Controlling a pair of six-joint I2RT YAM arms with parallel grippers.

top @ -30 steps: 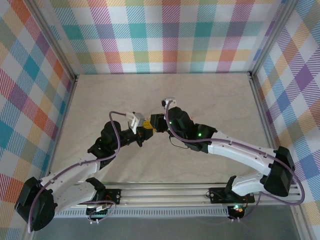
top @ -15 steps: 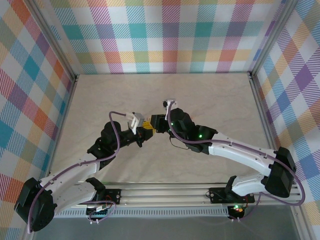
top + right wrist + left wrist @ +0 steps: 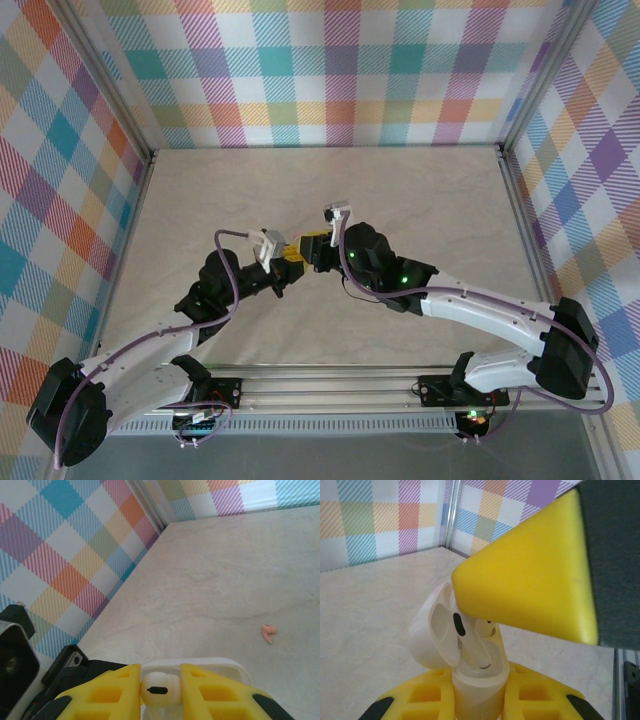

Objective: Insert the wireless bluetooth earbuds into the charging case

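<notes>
1. Where the two arms meet near the middle of the table [image 3: 420, 190], well away from every edge, the left gripper [image 3: 479, 702] is clamped on the charging case [image 3: 480, 677], with one yellow finger on each side.
2. The case is white and stands upright, its lid [image 3: 432, 630] swung open to the left in the left wrist view.
3. The right gripper [image 3: 160, 686] pinches a white earbud [image 3: 158, 690] between its yellow fingers, directly over the open case.
4. The earbud's stem points down into the case's well; how deep it sits is hidden.
5. A reddish-orange earbud [image 3: 268, 633] lies alone on the bare table beyond the case, well below both grippers.
</notes>
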